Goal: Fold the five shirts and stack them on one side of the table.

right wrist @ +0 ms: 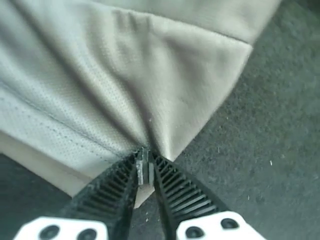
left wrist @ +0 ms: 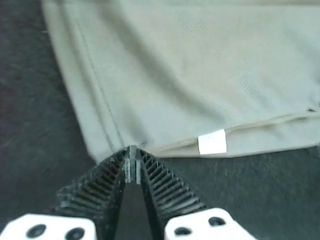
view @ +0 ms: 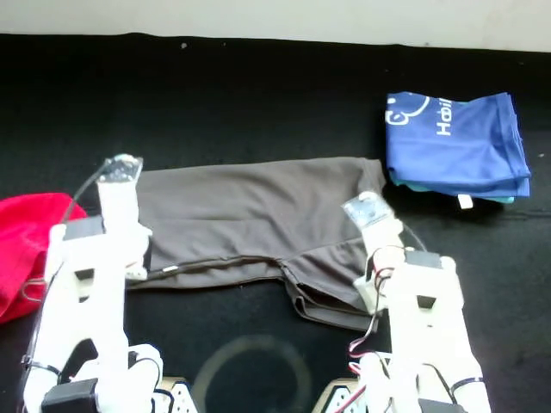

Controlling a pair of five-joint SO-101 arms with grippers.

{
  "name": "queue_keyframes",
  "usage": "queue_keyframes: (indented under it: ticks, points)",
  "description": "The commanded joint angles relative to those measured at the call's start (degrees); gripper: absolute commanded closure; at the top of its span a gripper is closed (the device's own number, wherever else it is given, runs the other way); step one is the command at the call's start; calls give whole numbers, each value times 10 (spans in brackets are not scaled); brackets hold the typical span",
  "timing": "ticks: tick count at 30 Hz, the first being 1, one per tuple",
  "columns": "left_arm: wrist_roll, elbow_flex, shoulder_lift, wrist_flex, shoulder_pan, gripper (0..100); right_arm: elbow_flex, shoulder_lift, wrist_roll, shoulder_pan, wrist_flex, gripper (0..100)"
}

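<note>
While both arms have a bite on the grey shirt [view: 250, 215], I wouldn't call this fold safe yet. The shirt lies spread across the middle of the black table [view: 215, 95], with a rumpled flap hanging out along its near edge.

The left gripper [left wrist: 132, 161] is pressed together right on the shirt's corner, just beside a little white tag [left wrist: 212, 142], and honestly it only has the very edge of the hem. The right gripper [right wrist: 145, 167] is pinching a puckered bit of cloth near the opposite side.

My worries:
- A grip that thin on the left could let the corner slip out once it's lifted.
- If one arm pulls ahead of the other, the fold will probably come out skewed.
- The loose flap may drag and bunch underneath.
- The shirt's far corner sits just beside the folded blue shirt [view: 455, 142], so a sloppy swing could mess up that stack.

The red shirt [view: 30, 245] waits crumpled by the left arm.
</note>
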Motion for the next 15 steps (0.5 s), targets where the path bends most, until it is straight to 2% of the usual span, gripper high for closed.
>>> queue_keyframes:
  ticks: [1,4,7,12,15]
  points:
    - [-4,52,-16,-80,9,992,-102,-9,-79,0,75,991]
    - [-4,88,-16,-113,9,992,-166,-9,-119,-38,112,991]
    - [-6,113,-16,-128,9,992,-173,-1,-127,-111,112,991]
    - [-39,116,-17,-128,9,992,-116,-1,-120,-219,106,990]
    - [-39,116,-17,-128,9,992,-58,-1,-95,-261,51,990]
